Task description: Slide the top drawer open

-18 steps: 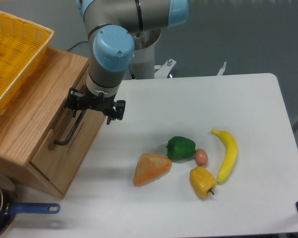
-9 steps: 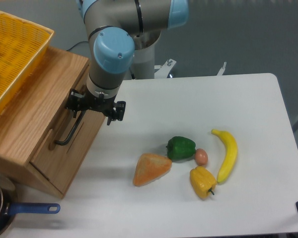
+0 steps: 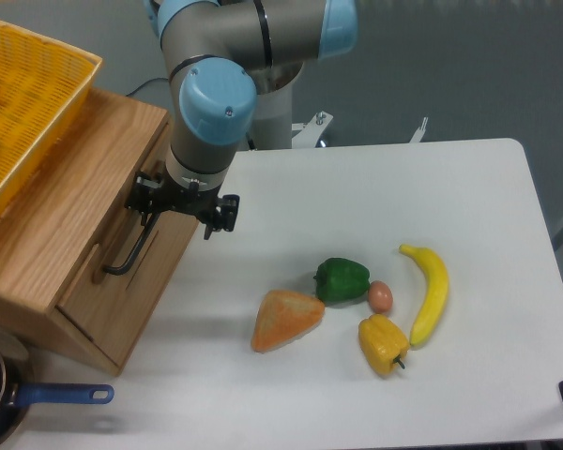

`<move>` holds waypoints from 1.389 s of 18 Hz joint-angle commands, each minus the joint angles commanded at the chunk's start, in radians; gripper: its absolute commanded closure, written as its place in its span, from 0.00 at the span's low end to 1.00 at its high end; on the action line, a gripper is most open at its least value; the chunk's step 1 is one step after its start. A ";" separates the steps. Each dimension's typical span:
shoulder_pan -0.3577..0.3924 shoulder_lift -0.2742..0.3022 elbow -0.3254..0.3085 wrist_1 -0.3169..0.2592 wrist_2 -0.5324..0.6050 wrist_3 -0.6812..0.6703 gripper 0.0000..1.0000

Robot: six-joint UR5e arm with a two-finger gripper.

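Top drawer [image 3: 141,253] handle end hidden; jaws open.

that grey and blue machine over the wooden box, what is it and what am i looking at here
It is a robot arm, filmed by one fixed camera looking down at a white table. At its end sits a black two-finger gripper, placed at the top of the black bar handle on the top drawer of an oak cabinet. The fingers are open, not closed on the handle.

A yellow mesh basket sits on the cabinet. On the table lie a green pepper, a yellow pepper, a banana, an egg and an orange wedge-shaped piece. A pan with a blue handle is at the bottom left.
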 joint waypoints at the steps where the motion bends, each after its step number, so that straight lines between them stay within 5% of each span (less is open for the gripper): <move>1: 0.002 0.000 0.002 0.000 0.005 0.000 0.00; 25: 0.103 -0.012 0.011 0.005 0.045 0.067 0.00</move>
